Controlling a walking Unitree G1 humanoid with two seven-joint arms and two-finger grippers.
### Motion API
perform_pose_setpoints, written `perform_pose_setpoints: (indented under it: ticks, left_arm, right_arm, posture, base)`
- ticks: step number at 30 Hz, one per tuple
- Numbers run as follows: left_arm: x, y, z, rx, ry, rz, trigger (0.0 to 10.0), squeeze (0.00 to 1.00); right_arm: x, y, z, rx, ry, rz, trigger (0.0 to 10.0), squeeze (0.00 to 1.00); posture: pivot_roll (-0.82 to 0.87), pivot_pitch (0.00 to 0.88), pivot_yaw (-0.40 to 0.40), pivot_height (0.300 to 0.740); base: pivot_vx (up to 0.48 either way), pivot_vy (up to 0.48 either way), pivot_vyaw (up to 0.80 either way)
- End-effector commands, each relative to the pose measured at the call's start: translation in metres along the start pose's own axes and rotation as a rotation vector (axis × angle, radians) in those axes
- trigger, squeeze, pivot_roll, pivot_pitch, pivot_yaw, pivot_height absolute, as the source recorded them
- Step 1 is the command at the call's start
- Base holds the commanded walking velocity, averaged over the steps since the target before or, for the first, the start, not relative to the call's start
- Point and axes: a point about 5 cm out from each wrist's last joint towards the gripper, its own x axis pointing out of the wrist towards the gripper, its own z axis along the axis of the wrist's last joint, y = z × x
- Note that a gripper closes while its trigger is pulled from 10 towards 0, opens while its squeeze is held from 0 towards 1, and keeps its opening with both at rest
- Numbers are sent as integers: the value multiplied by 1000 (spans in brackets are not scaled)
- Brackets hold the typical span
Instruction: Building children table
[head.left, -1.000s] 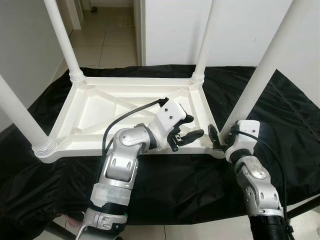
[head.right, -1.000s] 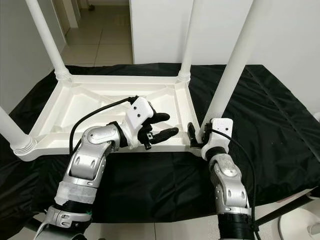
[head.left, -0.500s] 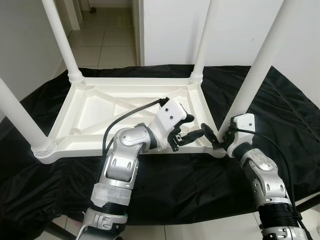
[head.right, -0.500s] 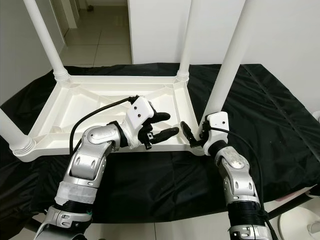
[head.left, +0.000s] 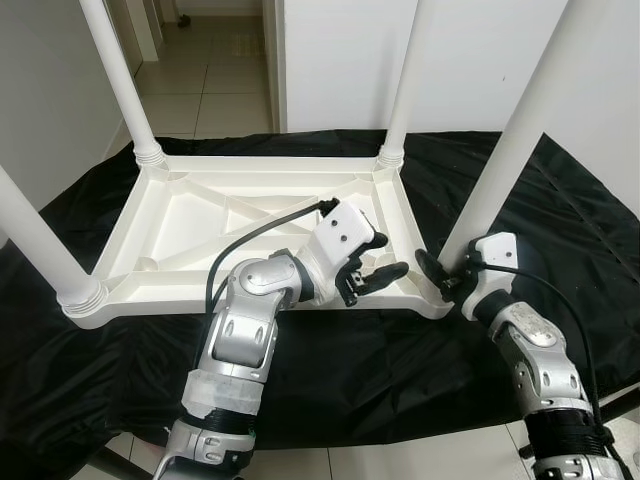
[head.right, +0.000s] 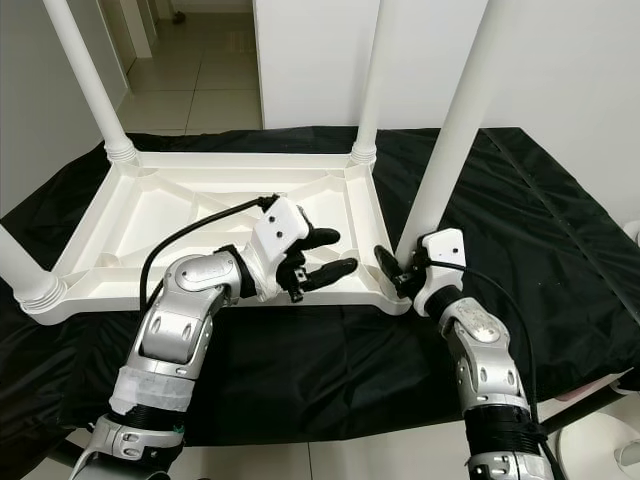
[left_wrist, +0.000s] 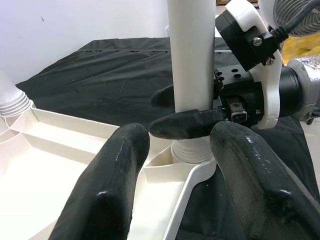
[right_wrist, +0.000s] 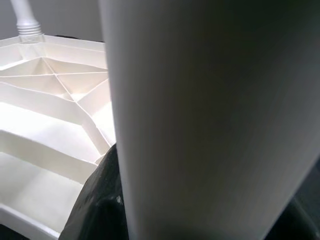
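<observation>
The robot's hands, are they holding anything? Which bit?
The right gripper clasps the near right table leg low down, just above its socket in the upturned tabletop. The left gripper is open beside it, holding nothing.

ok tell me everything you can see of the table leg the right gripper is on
The near-right table leg is a plain white round tube, plastic by its look, standing upright and leaning slightly. Its ribbed base sits in the corner socket of the upturned white tabletop, which lies on a black cloth. The right gripper has its black fingers around the leg just above the base. The left gripper hovers open beside it, over the tabletop's near edge, not touching the leg.
</observation>
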Motion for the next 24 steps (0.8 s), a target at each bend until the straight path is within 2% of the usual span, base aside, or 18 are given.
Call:
perform_pose_setpoints:
  ticks: [1,8,12,16,18,20,22,24]
  left_arm:
    - [-1,8,0,2,8,221,10000,0]
    - [-1,5,-1,-4,12,215,10000,0]
    - [-2,3,-2,-9,17,215,10000,0]
    - [-2,2,-2,-8,18,216,10000,0]
    - [-4,3,-3,-10,22,226,10000,0]
    - [-4,4,-4,-11,23,229,10000,0]
    - [-5,5,-4,-12,25,236,10000,0]
    - [-5,5,-4,-12,25,239,10000,0]
  right_arm:
    - [-1,11,-11,26,53,55,10000,0]
    - [-1,12,-12,39,80,-28,10000,0]
    - [1,15,-12,95,107,-177,10000,0]
    - [2,17,-14,120,115,-219,10000,0]
    - [3,28,-17,157,131,-339,10000,0]
    - [3,31,-18,169,136,-377,10000,0]
    - [2,39,-17,189,128,-510,10000,0]
    - [1,42,-16,197,120,-557,10000,0]
  posture:
    - [-44,0,21,740]
    - [-44,0,16,740]
    - [-38,0,4,740]
    - [-38,0,4,740]
    - [-34,0,-6,740]
    - [-34,0,-6,740]
    - [-30,0,-16,740]
    - [-30,0,-16,740]
  base:
    - [0,0,0]
    - [0,0,0]
    - [0,0,0]
    - [0,0,0]
    - [0,0,0]
    - [0,0,0]
    - [0,0,0]
    - [0,0,0]
